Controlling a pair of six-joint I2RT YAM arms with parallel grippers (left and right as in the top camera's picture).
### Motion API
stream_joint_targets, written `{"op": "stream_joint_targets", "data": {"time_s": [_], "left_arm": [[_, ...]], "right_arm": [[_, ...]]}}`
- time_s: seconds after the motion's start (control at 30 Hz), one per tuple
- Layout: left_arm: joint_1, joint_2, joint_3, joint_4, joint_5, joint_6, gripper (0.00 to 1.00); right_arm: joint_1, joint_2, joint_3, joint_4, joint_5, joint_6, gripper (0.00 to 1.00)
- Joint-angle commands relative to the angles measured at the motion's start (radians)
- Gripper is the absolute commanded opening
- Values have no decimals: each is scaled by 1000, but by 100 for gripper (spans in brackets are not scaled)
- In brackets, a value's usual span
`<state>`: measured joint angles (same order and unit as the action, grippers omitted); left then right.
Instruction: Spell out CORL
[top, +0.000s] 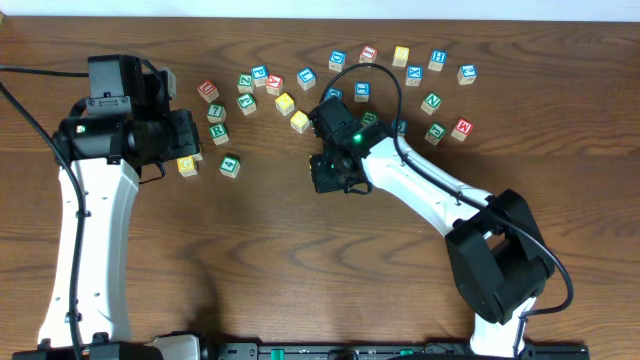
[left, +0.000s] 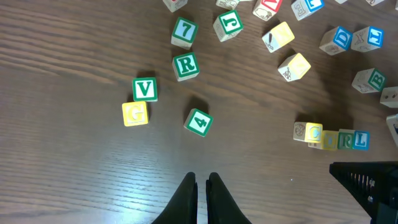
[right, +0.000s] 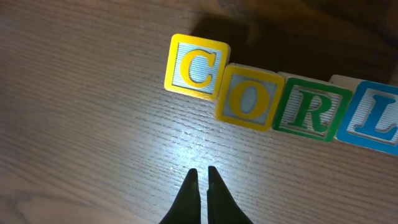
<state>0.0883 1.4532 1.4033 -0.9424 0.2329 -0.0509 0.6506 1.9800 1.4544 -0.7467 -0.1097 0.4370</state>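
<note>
In the right wrist view, four letter blocks stand side by side in a row: yellow C (right: 196, 67), yellow O (right: 249, 98), green R (right: 311, 114) and blue L (right: 376, 121). My right gripper (right: 202, 171) is shut and empty, hovering just in front of the C and O, not touching them. The same row shows small at the right of the left wrist view (left: 336, 138). In the overhead view my right wrist (top: 330, 175) hides the row. My left gripper (left: 201, 180) is shut and empty, hovering near a green 4 block (left: 198, 122).
Loose blocks lie near the left gripper: a second green R (left: 185, 66), green V (left: 145, 89), yellow G (left: 135, 114) and a 7 (left: 184, 31). Several more blocks are scattered along the back of the table (top: 400, 55).
</note>
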Motion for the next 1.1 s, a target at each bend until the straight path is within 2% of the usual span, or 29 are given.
{"op": "stream_joint_targets", "data": {"time_s": [0.0,1.07], "left_arm": [[2,11,8,-2,-10,9,8],[2,11,8,4,-9,9,8]], "right_arm": [[6,3,-24,12,29,20,1],[-22,50,-58,99,37,34,1]]}}
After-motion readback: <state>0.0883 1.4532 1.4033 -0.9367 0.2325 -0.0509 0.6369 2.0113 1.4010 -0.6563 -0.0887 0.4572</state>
